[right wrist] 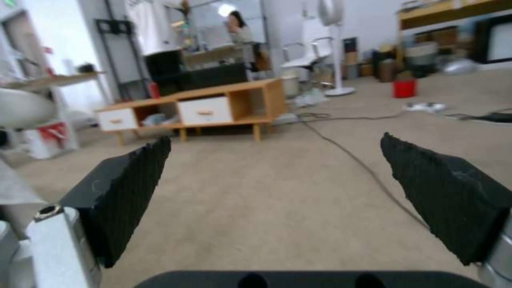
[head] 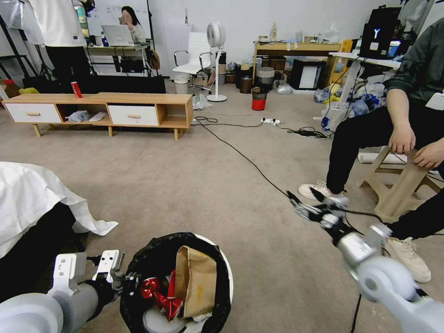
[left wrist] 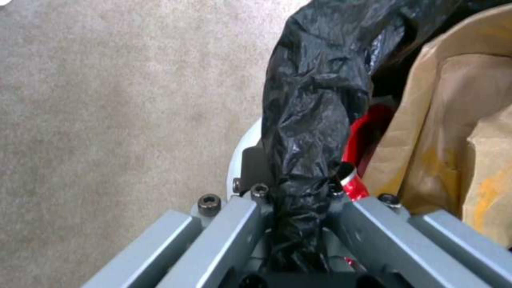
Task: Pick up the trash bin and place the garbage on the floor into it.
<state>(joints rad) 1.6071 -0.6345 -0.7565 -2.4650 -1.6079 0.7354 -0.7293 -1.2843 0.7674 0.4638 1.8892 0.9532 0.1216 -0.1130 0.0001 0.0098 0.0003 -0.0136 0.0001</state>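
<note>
Black-bagged trash bin [head: 217, 259] rim between left gripper [head: 132, 282] jaws (clamped)

Brightness: even, diffuse indoor light, bright throughout.
Shadows: soft and faint; darkest beside the draped white cloth [head: 41, 199] at head view's left.
Glare: small highlights on the crinkly black plastic bag [left wrist: 309, 116] and the shiny crumpled red snack packet [head: 159, 296].
Distortion: wide-angle bending at head view's edges; long low wooden cabinet [head: 99, 111] bowed.
Blur: right wrist view soft overall, far room hazy, ribbed black finger pads [right wrist: 125, 192] near and dull.
Focus: left wrist view slightly soft; beige short-pile carpet [left wrist: 107, 100] grainy.
</note>
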